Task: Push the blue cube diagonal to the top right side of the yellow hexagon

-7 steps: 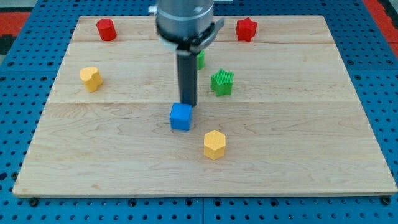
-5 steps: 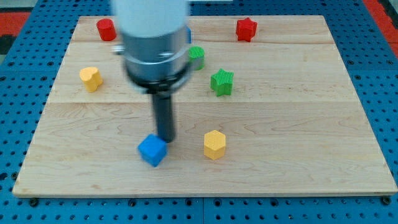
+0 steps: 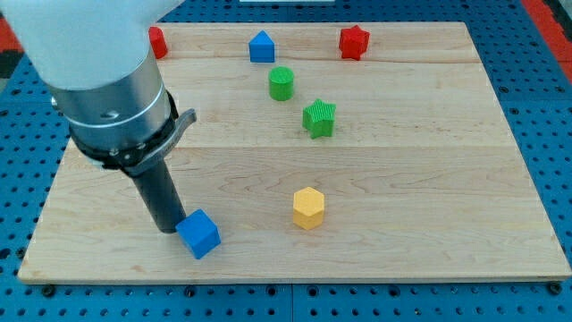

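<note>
Now, tip: my tip (image 3: 168,230) sits low on the board, toward the view's bottom left, pressed against the upper-left side of the blue cube.
Fingers: the arm ends in a plain dark rod, so it has no fingers to close or release; it grasps nothing and only leans on the cube.
Blue cube: the blue cube (image 3: 197,234) rests on the board (image 3: 429,188) near its bottom edge, turned so one corner faces the view's bottom.
Cube versus hexagon: it lies well apart from the yellow hexagon (image 3: 308,207), to the view's left of it and slightly lower, not at its top right.
Yellow hexagon: upright, alone in the lower middle of the board, with bare wood all round it.
Green star: the green star (image 3: 319,118) stands above the hexagon, toward the view's top and a touch right of it.
Green cylinder: the green cylinder (image 3: 281,83) is just up and left of the star, near it but apart.
Blue house-shaped block: this second blue block (image 3: 261,46), peaked on top, sits near the top edge, above the cylinder.
Red star: the red star (image 3: 354,42) is near the top edge, right of the peaked blue block.
Red block: another red block (image 3: 157,41) shows at the top left, half hidden by the arm; its shape cannot be told.
Arm body: the grey and white housing (image 3: 112,89) fills the view's upper left and covers that part of the board.
</note>
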You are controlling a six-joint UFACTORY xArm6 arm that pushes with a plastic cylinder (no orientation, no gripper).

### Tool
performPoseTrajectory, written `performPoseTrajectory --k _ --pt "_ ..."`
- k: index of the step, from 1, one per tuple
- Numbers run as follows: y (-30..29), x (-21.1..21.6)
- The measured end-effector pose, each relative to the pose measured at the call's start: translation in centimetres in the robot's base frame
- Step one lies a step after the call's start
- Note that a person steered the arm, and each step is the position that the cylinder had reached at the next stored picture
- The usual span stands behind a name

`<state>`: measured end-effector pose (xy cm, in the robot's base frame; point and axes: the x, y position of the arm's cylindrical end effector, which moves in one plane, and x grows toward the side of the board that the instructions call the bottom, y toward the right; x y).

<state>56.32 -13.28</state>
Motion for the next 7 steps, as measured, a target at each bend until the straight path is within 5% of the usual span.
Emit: performPoseTrajectory --k 1,3,4,7 --pt "0.1 2.6" --pt "16.8 0.8" --pt "20.4 0.5" --pt "28.6 -8.7"
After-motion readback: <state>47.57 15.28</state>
